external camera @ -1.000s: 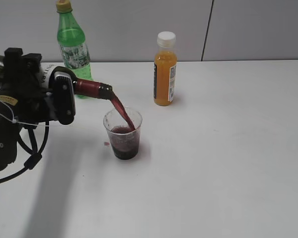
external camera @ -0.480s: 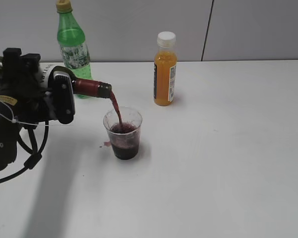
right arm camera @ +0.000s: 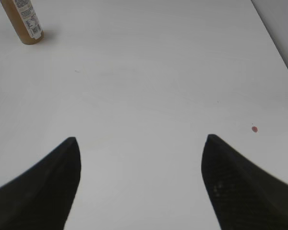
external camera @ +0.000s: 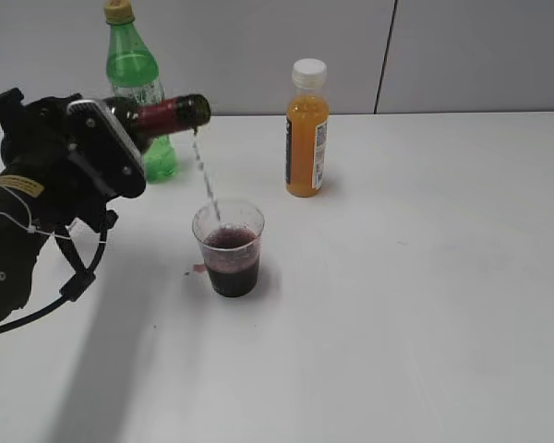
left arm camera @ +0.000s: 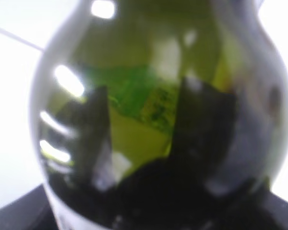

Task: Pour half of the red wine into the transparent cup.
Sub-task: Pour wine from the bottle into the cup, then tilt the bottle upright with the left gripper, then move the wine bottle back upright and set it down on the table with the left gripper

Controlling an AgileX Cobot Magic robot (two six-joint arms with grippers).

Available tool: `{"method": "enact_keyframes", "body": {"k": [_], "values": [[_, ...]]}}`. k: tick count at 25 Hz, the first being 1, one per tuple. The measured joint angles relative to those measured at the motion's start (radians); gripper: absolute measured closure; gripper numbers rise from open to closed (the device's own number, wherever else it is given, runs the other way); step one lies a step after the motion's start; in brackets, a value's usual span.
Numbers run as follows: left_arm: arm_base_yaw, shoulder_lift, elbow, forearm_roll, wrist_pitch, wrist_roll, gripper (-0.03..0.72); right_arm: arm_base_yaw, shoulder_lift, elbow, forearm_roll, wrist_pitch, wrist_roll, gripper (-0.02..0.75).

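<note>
My left gripper (external camera: pixel 97 152) is shut on the dark green wine bottle (external camera: pixel 171 113), held nearly level above the table with its maroon neck pointing right. A thin thread of red wine falls from its mouth into the transparent cup (external camera: pixel 229 247), which stands below and holds dark wine to about half its height. The bottle's green glass (left arm camera: pixel 153 110) fills the left wrist view. My right gripper (right arm camera: pixel 140 143) is open and empty over bare table; it does not show in the exterior view.
A bright green soda bottle (external camera: pixel 140 92) stands behind the wine bottle at the back left. An orange juice bottle (external camera: pixel 307 129) with a white cap stands right of the cup, and shows in the right wrist view (right arm camera: pixel 23 21). Small wine drops lie left of the cup.
The bottle's neck has swung upward from pointing down into the cup to about level. The thick stream has thinned to a trickle. The wine level in the cup has risen.
</note>
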State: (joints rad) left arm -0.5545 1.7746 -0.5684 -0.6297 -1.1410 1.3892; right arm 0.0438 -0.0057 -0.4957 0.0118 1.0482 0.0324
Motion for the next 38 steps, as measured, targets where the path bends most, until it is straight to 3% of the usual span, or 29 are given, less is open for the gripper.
{"method": "enact_keyframes", "body": {"k": [9,14,18,22,28,34,38], "values": [[0.000,0.000,0.000,0.071,0.000,-0.648,0.139,0.000,0.000,0.000,0.000,0.000,0.000,0.148],[0.009,0.000,0.000,0.085,0.000,-0.827,0.139,0.000,0.000,0.000,0.000,0.000,0.001,0.147],[0.055,0.000,0.000,0.104,0.000,-0.968,0.139,0.000,0.000,0.000,0.000,0.000,0.001,0.147],[0.136,0.000,0.000,0.197,0.000,-1.084,0.139,0.000,0.000,0.000,0.000,0.000,0.001,0.147],[0.308,0.000,0.000,0.445,0.057,-1.279,0.140,0.000,0.000,0.000,0.000,0.000,0.000,0.148],[0.486,0.001,0.000,0.680,0.133,-1.380,0.140,0.000,0.000,0.000,0.000,0.000,0.000,0.148],[0.559,0.033,-0.021,0.770,0.136,-1.437,0.140,0.000,0.000,0.000,0.000,0.000,0.000,0.148]]}}
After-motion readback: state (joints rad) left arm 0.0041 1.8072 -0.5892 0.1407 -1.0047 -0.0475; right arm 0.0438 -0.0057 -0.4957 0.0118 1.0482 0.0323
